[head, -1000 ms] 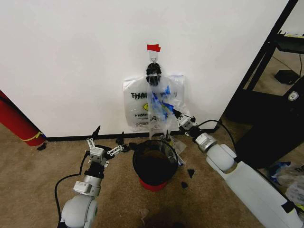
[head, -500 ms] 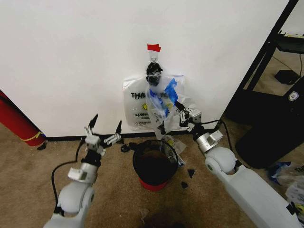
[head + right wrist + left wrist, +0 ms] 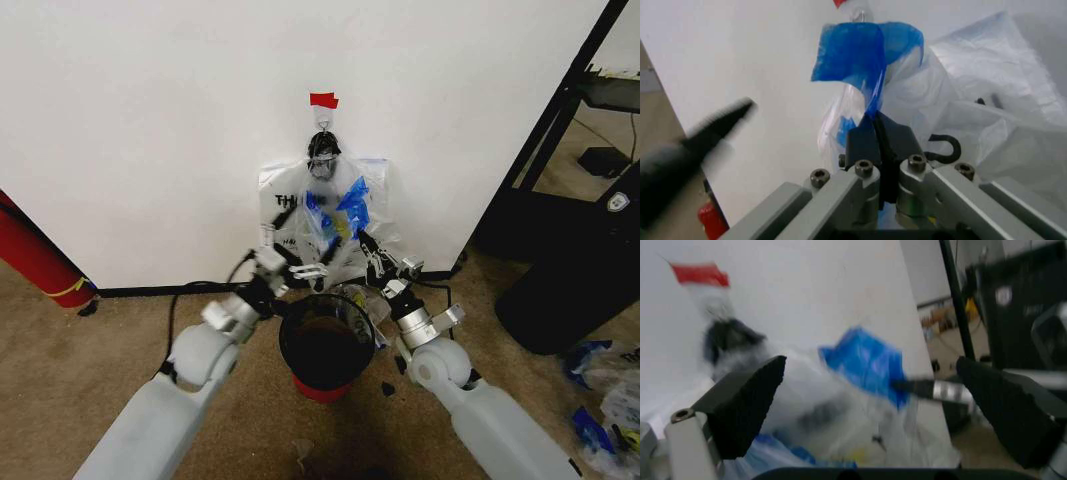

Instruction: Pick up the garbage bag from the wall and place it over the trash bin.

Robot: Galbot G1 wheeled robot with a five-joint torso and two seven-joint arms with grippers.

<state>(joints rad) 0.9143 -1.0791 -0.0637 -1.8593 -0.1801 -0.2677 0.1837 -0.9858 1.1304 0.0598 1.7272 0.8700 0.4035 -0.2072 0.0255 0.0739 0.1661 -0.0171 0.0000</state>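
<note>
Two grippers at garbage bag; right gripper pinching, left gripper spread

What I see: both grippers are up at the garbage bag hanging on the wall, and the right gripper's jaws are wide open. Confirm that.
Not quite. The right gripper has its jaws shut on the garbage bag, as the right wrist view shows. Otherwise correct: it and the left gripper are up at the bag hanging on the wall.
</note>
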